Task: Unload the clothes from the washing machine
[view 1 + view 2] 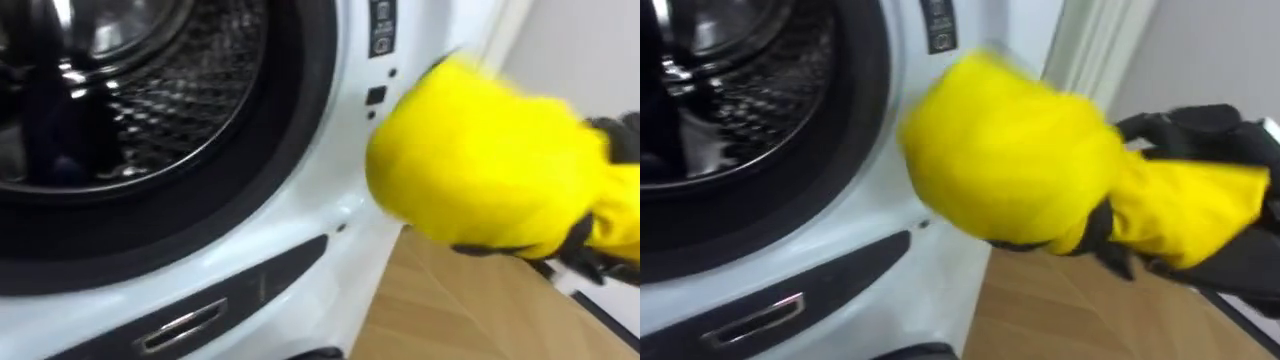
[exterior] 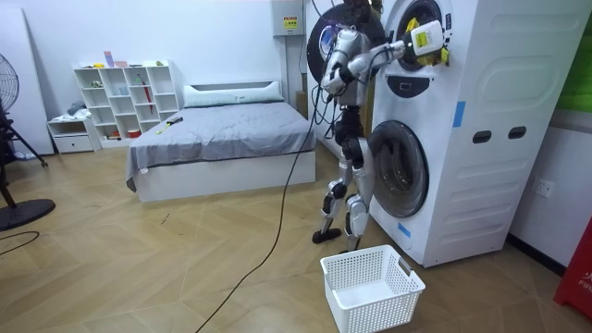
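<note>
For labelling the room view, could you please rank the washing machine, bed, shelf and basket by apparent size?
1. washing machine
2. bed
3. shelf and basket look alike; the basket is nearer the camera.

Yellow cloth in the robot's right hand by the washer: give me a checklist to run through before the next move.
1. Grip: the right hand has its fingers curled round the yellow cloth: ok.
2. Cloth out of the drum: it hangs outside, beside the opening: ok.
3. Cloth free of the upper washing machine: its far side is hidden: cannot tell.
4. Basket ready: upright on the floor before the lower machine: ok.
5. Hand low enough to drop: it is high up, the basket down by the feet: not ok.
6. Drum emptied: part of it is out of sight: cannot tell.
</note>
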You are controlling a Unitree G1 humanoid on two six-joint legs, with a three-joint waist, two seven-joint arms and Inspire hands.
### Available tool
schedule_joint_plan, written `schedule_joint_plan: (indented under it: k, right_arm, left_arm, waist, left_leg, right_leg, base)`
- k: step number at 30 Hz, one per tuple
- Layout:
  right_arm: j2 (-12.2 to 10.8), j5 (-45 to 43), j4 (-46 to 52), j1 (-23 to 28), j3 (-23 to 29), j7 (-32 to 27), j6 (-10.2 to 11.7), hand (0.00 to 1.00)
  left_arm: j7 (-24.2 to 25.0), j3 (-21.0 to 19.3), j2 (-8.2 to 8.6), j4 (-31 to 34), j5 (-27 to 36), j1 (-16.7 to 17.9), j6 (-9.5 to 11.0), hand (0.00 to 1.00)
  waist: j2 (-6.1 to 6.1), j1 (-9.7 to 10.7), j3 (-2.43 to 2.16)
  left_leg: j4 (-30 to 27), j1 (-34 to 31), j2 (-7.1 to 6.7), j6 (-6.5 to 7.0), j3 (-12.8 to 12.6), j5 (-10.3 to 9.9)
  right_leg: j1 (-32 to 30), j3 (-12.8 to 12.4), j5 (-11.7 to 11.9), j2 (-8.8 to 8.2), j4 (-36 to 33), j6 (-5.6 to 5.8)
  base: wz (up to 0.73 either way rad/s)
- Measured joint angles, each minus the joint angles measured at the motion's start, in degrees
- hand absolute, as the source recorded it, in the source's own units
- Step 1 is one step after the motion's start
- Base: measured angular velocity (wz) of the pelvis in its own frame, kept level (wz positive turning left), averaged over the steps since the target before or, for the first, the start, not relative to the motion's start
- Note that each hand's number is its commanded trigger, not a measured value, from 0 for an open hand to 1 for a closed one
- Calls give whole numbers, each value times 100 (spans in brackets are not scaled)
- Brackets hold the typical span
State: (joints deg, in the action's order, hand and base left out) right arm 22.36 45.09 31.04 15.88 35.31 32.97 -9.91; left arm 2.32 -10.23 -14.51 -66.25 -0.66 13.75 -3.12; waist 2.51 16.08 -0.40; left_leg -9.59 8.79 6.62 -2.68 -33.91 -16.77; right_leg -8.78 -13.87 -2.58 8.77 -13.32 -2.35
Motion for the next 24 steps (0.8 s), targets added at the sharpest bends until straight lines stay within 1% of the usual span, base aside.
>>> schedule_joint_plan:
  k: [1, 2, 3, 4, 5, 6, 8, 11, 14, 16, 17, 19, 20, 21, 22, 23, 24]
  right_arm:
    - [-3, 1, -24, 38, 3, -20, 3, 100]
    - [-11, -1, -119, 141, 3, -26, 4, 100]
    - [-32, -2, -279, 210, 3, -36, 4, 100]
    - [-35, -6, -375, 227, 0, -38, 3, 100]
    - [-47, -16, -554, 229, -1, -46, 2, 100]
    - [-49, -17, -686, 244, 0, -90, 2, 100]
    - [-49, -18, -810, 285, 0, -168, -1, 100]
    - [-49, -18, -1016, 308, -9, -241, -6, 100]
    - [-49, -45, -1364, 331, -95, -407, -6, 100]
    - [-51, -128, -1570, 331, -131, -472, -7, 100]
    - [-51, -228, -1687, 325, -160, -495, -7, 100]
    - [-56, -322, -1921, 321, -266, -555, -7, 100]
    - [-103, -447, -2126, 318, -313, -567, -6, 100]
    - [-179, -494, -2325, 317, -381, -612, -6, 100]
    - [-201, -496, -2405, 318, -435, -631, -7, 100]
    - [-213, -509, -2507, 318, -557, -633, -9, 100]
    - [-213, -514, -2587, 308, -698, -617, -8, 100]
  left_arm:
    - [15, 1, 0, -2, -3, -2, -24, 0]
    - [68, 1, 0, -25, 0, 11, -106, 0]
    - [92, 1, -2, -34, 2, 1, -158, 0]
    - [105, 16, -3, -42, 2, -24, -173, 0]
    - [131, 38, -5, -60, 5, -28, -208, 0]
    - [175, 49, -6, -88, 4, -50, -245, 0]
    - [205, 103, -6, -88, 4, -84, -266, 0]
    - [215, 248, -9, -88, 8, -151, -275, 0]
    - [222, 464, -9, -84, 1, -202, -278, 0]
    - [246, 482, -4, -81, -7, -235, -285, 0]
    - [254, 490, -4, -78, 4, -236, -291, 0]
    - [290, 571, -3, -79, 6, -260, -321, 0]
    - [296, 660, 5, -83, 3, -272, -341, 0]
    - [299, 739, 11, -87, 8, -285, -342, 0]
    - [299, 778, 14, -86, 10, -286, -339, 0]
    - [301, 849, 26, -85, 16, -299, -334, 0]
    - [301, 947, 35, -82, 22, -300, -331, 0]
  waist:
    - [-11, 27, 5]
    - [-40, 78, 5]
    - [-63, 111, 15]
    - [-76, 114, 23]
    - [-112, 99, 40]
    - [-142, 131, 59]
    - [-149, 145, 54]
    - [-164, 159, 63]
    - [-161, 144, 61]
    - [-167, 142, 54]
    - [-205, 129, 52]
    - [-240, 134, 44]
    - [-275, 125, 29]
    - [-306, 98, 24]
    - [-326, 90, 27]
    - [-370, 88, 34]
    - [-446, 68, 53]
  left_leg:
    - [-5, 10, 8, -11, -55, -7]
    - [-19, 13, 27, -26, -97, -27]
    - [-18, 36, 44, -40, -191, -45]
    - [-17, 50, 49, -47, -229, -63]
    - [-19, 66, 65, -58, -294, -87]
    - [-17, 64, 58, -57, -320, -89]
    - [-14, 25, 57, -59, -365, -96]
    - [-54, -50, 58, -71, -383, -106]
    - [-87, -59, 88, -108, -410, -137]
    - [-161, -138, 118, -108, -415, -175]
    - [-224, -209, 137, -102, -418, -186]
    - [-304, -224, 160, -105, -419, -194]
    - [-309, -219, 167, -107, -420, -196]
    - [-310, -217, 169, -108, -422, -197]
    - [-308, -217, 167, -108, -422, -197]
    - [-303, -217, 162, -108, -433, -197]
    - [-302, -226, 161, -105, -423, -198]
  right_leg:
    - [-17, -23, 0, 22, -16, 0]
    - [-29, -29, 0, 46, -22, 0]
    - [-31, -59, 0, 76, -25, 0]
    - [-35, -107, 0, 102, -29, 0]
    - [-41, -176, 0, 134, -29, 0]
    - [-54, -185, 0, 135, -36, 0]
    - [-134, -216, 0, 151, -86, 0]
    - [-245, -259, 0, 174, -162, 0]
    - [-249, -285, 4, 214, -180, -10]
    - [-302, -289, 18, 223, -169, -33]
    - [-344, -283, 38, 220, -145, -59]
    - [-345, -270, 46, 227, -137, -63]
    - [-340, -261, 46, 231, -138, -63]
    - [-340, -257, 46, 233, -142, -63]
    - [-342, -257, 46, 233, -146, -63]
    - [-350, -259, 45, 232, -150, -63]
    - [-350, -245, 45, 225, -148, -63]
  base:
    - [-38]
    - [-26]
    - [-26]
    - [-32]
    - [-28]
    - [-21]
    - [-12]
    - [-10]
    - [-6]
    - [-7]
    - [-5]
    - [-2]
    - [0]
    - [0]
    - [0]
    - [0]
    - [0]
